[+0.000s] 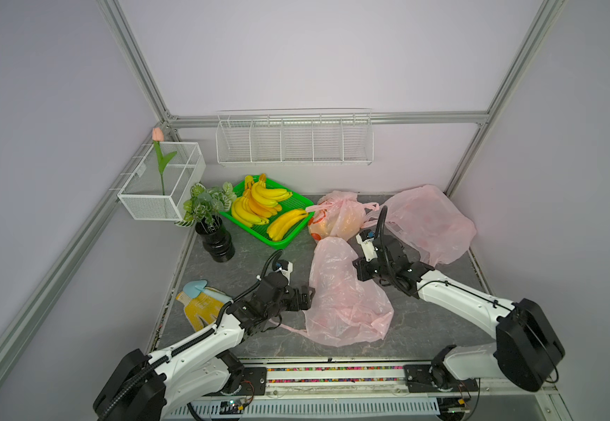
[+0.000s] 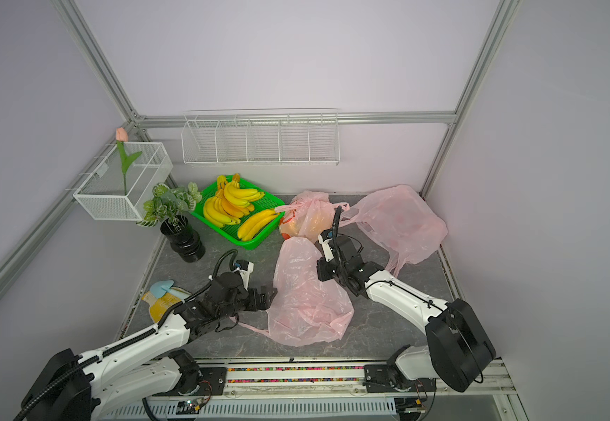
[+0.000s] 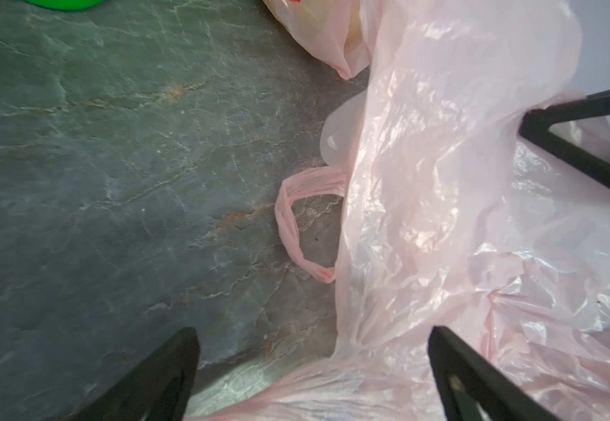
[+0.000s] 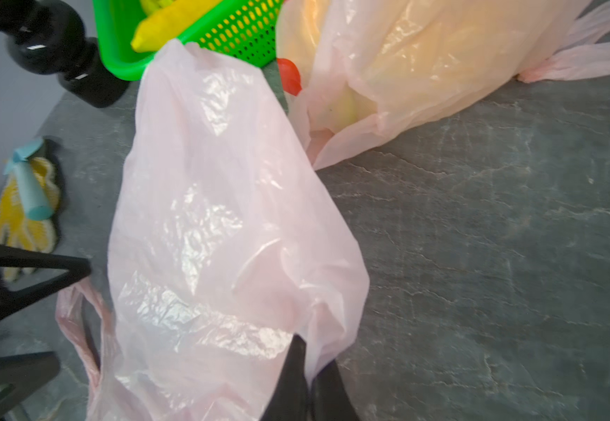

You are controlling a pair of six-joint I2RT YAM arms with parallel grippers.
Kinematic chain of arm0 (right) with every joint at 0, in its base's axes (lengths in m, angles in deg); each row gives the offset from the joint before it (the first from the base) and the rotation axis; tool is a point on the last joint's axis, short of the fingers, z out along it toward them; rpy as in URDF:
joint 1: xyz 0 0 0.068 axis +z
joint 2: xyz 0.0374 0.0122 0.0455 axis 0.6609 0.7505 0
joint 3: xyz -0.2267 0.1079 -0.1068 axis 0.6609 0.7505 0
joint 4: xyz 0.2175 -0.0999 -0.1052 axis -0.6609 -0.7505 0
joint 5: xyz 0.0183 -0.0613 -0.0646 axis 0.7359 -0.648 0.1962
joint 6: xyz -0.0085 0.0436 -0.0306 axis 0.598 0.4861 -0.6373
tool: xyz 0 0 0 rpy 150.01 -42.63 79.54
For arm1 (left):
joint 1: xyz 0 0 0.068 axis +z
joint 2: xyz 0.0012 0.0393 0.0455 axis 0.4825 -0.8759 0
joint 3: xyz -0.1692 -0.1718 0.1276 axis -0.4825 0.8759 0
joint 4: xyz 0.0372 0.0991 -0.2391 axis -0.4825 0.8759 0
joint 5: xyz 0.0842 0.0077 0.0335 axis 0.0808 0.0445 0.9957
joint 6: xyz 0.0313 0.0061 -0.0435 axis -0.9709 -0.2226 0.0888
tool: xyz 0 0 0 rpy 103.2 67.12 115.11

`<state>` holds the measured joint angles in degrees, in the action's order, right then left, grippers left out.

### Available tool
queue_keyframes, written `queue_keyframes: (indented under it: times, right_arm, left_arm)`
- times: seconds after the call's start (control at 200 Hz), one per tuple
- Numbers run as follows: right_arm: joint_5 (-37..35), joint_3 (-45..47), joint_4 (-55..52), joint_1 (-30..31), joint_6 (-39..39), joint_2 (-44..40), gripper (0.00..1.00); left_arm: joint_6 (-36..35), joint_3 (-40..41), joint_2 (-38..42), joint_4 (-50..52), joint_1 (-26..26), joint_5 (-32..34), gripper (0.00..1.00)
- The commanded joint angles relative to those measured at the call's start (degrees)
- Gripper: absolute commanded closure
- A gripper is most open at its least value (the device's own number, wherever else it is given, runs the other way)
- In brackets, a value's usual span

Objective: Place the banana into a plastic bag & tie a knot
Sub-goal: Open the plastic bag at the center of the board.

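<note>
The right gripper [image 4: 305, 351] pinches the near pink bag [image 1: 343, 299] (one layer, I think); the left gripper [image 3: 312, 331], spread wide, should catch only the opposite layer, beside the handle [image 3: 289, 222].

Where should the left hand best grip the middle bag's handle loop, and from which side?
Probably pinch the twisted strap of the handle loop from above, open left hand straddling it. The loop lies flat on the table, clear of the bag, which the right hand holds.
</note>
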<state>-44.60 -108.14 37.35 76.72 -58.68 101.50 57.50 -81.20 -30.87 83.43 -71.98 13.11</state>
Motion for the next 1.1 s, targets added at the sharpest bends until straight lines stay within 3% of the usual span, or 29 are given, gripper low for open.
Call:
queue_keyframes:
  times: [0.0,0.035,0.1,0.24,0.31,0.405,0.47,0.59,0.69,0.745,0.905,1.094]
  right_arm:
    - [7.49,2.95,10.24,0.31,1.97,-1.67,0.93]
    - [7.73,2.99,10.88,0.28,2.63,-1.34,0.93]
    - [8.39,2.12,11.09,0.33,3.09,-0.30,0.93]
    - [6.26,-2.58,7.62,0.49,1.44,3.15,0.93]
    - [1.93,-6.67,3.53,0.40,-0.35,4.97,0.93]
    - [-3.52,-11.55,-1.91,0.40,-2.49,7.16,0.93]
    - [-6.50,-14.11,-4.89,0.39,-3.59,7.77,0.85]
    - [-12.05,-16.71,-11.33,0.81,-4.27,5.10,0.41]
    - [-16.58,-14.20,-14.47,3.45,-4.31,-2.03,0.18]
    - [-17.96,-12.05,-15.75,6.08,-3.57,-6.27,0.13]
    - [-17.77,-4.93,-15.27,13.80,1.83,-14.81,0.10]
    - [-12.04,3.69,-6.23,15.40,4.58,-14.87,0.05]
  left_arm:
    - [-2.04,-2.68,-4.53,-6.18,0.07,-3.37,0.00]
    - [-3.14,-4.21,-6.80,-5.29,0.12,-3.69,0.01]
    - [-3.47,-6.28,-9.72,-5.05,0.10,-4.54,0.11]
    - [-1.38,-8.04,-10.25,-9.22,0.10,-7.43,0.45]
    - [-0.11,-9.36,-9.33,-8.52,0.07,-5.84,0.66]
    - [2.23,-10.03,-8.13,-9.33,0.07,-3.34,0.88]
    - [4.05,-10.85,-7.94,-9.62,0.06,-1.88,1.00]
    - [9.93,-12.76,-8.42,-8.90,0.08,2.80,1.00]
    - [14.12,-14.46,-9.48,-9.91,0.07,4.61,1.00]
    - [16.03,-15.17,-10.42,-12.00,0.07,4.17,1.00]
    - [19.02,-18.46,-14.41,-16.19,-0.56,2.21,1.00]
    - [19.36,-21.82,-17.24,-16.04,-3.51,2.87,1.00]
